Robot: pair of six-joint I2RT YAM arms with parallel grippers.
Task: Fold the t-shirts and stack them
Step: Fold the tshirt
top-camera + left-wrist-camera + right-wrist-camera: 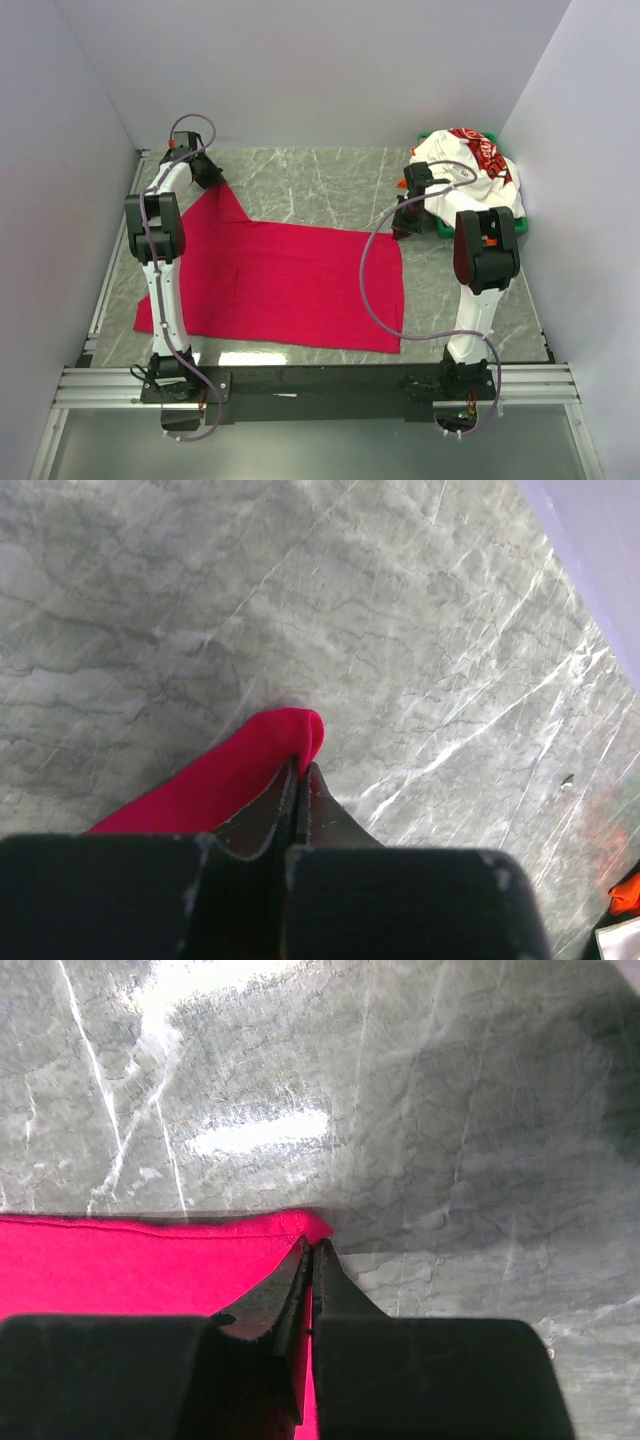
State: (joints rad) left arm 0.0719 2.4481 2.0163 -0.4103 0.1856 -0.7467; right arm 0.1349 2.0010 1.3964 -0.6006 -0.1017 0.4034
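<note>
Crimson t-shirt (280, 285) lies spread mostly flat on the marble table (320, 175), just beside the green bin (522, 226) on its left-arm side. The white printed t-shirt (465, 170) is heaped in that bin.

Right gripper (312, 1248): jaws pinched fully together on the crimson shirt's far corner, the one nearest the bin.

Left gripper (303, 770): jaws likewise closed, with a small nub of red cloth poking out past the tips. It has the far corner well apart from the bin. In the top view the cloth peaks toward the back there, but that corner is still down at the table.

Handling, my read:
- Thin, limp knit, light. It will drape and sag between the two pinch points, with no stiffness to rely on.
- Corner pinches are shallow, so slip-out looks possible if tugged hard.
- Both far corners are a sensible grip for folding toward the near hem. Keep the edge between them taut so the fold line stays straight.
</note>
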